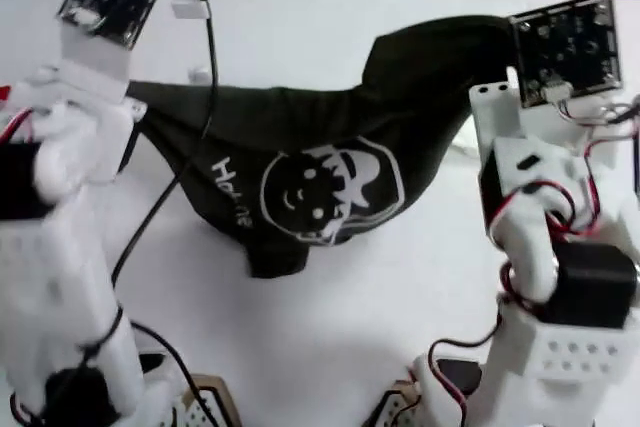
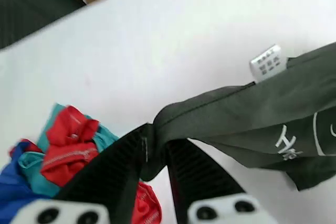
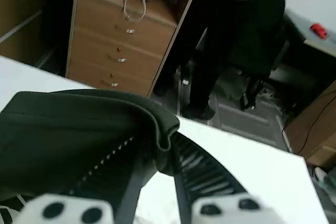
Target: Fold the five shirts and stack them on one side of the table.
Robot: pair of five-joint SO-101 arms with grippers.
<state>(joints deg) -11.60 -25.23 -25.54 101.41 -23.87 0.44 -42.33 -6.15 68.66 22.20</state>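
A dark green shirt point(image 1: 330, 157) with a white smiley print hangs stretched between both arms above the white table point(image 1: 330, 327). My left gripper point(image 2: 156, 153) is shut on one corner of the shirt point(image 2: 252, 114), whose white label point(image 2: 269, 62) sticks up. My right gripper point(image 3: 165, 156) is shut on the opposite hem of the shirt point(image 3: 73, 129), near the table's far right. In the high view the left arm point(image 1: 70, 147) holds the left end and the right arm point(image 1: 550, 147) the right end. The middle sags toward the table.
A heap of red, teal and blue shirts point(image 2: 63, 156) lies on the table by the left gripper. A black cable point(image 1: 170, 197) crosses the left side. A wooden drawer unit point(image 3: 121, 51) stands beyond the table's far edge.
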